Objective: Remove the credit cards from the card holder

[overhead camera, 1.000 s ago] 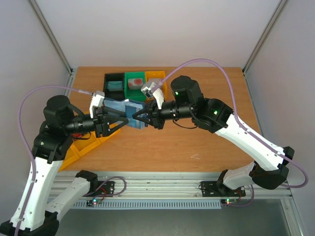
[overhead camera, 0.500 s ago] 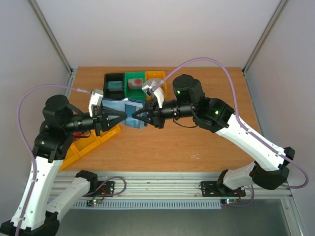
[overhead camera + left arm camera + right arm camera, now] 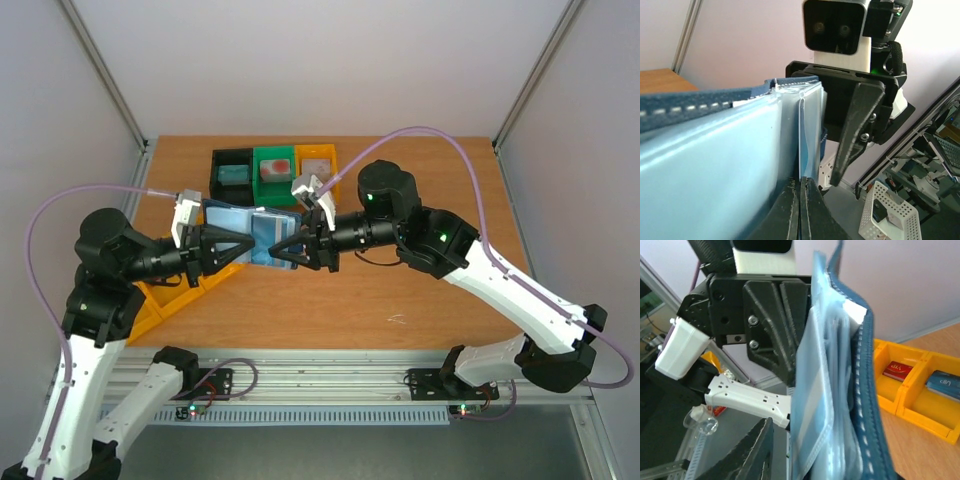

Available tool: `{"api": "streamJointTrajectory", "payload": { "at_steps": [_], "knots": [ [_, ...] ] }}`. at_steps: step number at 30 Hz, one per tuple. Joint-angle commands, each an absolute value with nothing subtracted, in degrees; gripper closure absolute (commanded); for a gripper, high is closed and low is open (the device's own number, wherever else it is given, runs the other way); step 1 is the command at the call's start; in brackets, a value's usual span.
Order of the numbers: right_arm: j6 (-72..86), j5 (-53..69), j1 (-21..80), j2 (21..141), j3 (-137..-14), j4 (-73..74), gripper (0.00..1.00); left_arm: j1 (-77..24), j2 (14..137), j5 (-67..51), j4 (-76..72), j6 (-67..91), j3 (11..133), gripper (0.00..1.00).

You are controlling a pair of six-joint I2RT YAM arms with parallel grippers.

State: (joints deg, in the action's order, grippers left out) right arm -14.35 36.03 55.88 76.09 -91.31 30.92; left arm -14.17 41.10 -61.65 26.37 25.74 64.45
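card holder (image 3: 255, 230) is up off the table (image 3: 420, 290), between both arms. left gripper (image 3: 800, 197) is pinched tight on one pale pocket page. right gripper (image 3: 285, 250): only one finger (image 3: 747, 455) shows, just beside the pages, so can't tell its grip. a red card (image 3: 897, 371) sits in the yellow bin (image 3: 912, 407).

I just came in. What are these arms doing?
The left arm holds the blue-grey card holder in the air above the table. The left end effector is shut on the edge of one pale pocket page; the right end effector is opening at the holder's other side. A red card and a blue card lie in yellow bins.
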Motion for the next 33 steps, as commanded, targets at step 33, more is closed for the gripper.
{"api": "streamJointTrajectory", "payload": {
  "at_steps": [33],
  "knots": [
    [-16.88,38.78,48.73,63.94,-84.81,36.78,0.99,-10.20,38.11,-60.98,27.82,18.61,62.88,1.00]
  ]
}}
